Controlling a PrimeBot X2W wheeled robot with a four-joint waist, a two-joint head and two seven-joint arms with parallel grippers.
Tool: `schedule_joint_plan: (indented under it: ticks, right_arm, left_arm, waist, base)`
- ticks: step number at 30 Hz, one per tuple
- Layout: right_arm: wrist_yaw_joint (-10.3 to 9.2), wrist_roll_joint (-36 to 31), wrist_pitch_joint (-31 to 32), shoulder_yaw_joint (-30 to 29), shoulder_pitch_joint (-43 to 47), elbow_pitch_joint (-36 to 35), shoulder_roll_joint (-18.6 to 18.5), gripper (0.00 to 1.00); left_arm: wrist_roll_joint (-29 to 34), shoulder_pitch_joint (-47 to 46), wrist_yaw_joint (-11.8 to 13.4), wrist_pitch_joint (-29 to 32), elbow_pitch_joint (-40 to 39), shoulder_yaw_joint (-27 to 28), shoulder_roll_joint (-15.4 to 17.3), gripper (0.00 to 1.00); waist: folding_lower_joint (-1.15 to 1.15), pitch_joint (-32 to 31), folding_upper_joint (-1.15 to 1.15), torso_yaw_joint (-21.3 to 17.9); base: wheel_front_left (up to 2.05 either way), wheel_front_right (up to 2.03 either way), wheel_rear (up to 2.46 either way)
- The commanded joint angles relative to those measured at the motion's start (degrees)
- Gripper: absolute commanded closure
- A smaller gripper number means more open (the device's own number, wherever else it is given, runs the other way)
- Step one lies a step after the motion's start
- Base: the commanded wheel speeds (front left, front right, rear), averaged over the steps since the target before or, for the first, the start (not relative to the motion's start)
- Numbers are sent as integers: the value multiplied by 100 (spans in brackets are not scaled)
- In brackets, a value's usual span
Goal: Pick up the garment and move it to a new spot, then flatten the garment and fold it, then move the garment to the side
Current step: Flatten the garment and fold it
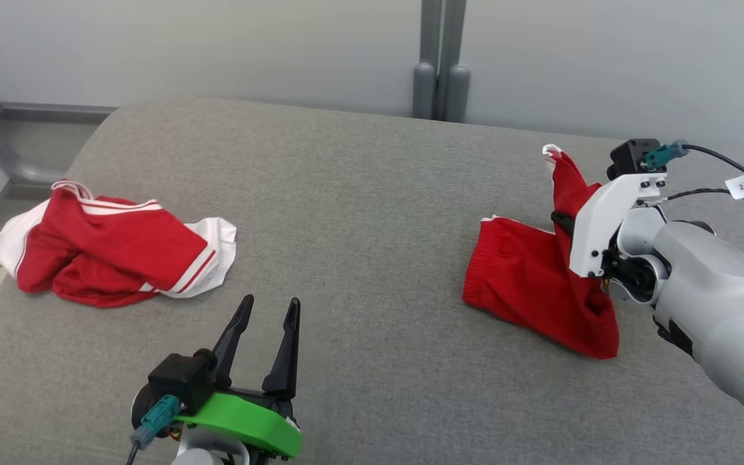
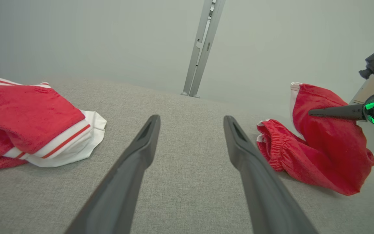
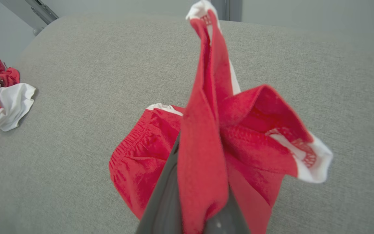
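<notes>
The right fingers (image 3: 162, 208) are clamped on a fold of the red shorts (image 1: 527, 278), one end held raised and the rest lying on the right of the grey table (image 1: 359, 213), while the left fingers (image 2: 141, 146) stand wide and empty near a red-and-white garment (image 1: 113, 252).

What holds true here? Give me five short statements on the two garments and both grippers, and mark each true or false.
1. The right gripper is shut on the red shorts. True.
2. The left gripper is clamped on the red-and-white garment. False: it is open, holds nothing and is apart from that garment.
3. The red shorts hang wholly in the air. False: one part is pulled up, the rest lies on the grey cushion.
4. The red-and-white garment lies crumpled on the robot's left. True.
5. The two garments touch. False: bare cushion lies between them.
</notes>
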Motion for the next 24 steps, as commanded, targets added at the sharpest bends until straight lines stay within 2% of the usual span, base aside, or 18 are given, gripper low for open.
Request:
schedule_joint_plan:
  ticks: [1,2,3,8,13,18,24]
  right_arm:
    - [0,-43,40,54,-78,80,79,42]
    - [0,-66,37,79,-102,118,109,27]
    - [0,-84,65,114,-128,150,158,0]
    - [0,-73,128,233,-191,121,387,0]
    - [0,-157,-208,339,-220,-247,370,0]
    - [-1,-233,-921,323,-193,-779,49,0]
    - [0,-360,-1946,143,-101,-1101,-418,0]
  left_arm:
    - [53,-112,-17,0,23,9,-17,0]
    - [50,-130,-22,0,31,13,-25,0]
    - [50,-152,-30,0,40,14,-38,0]
    - [55,-200,-47,0,86,70,-75,0]
    - [98,-198,-52,0,117,129,-79,0]
    - [153,-72,-43,-1,41,283,-61,0]
    - [193,24,-32,-1,-146,463,-22,0]
  waist:
    - [0,157,0,368]
    - [0,176,0,387]
    - [0,199,0,402]
    - [0,280,0,319]
    - [0,250,0,51]
    - [0,141,0,-358]
    - [0,126,0,-831]
  base:
    - [0,0,0]
    - [0,0,0]
    - [0,0,0]
    - [0,0,0]
    - [0,0,0]
    - [0,0,0]
    - [0,0,0]
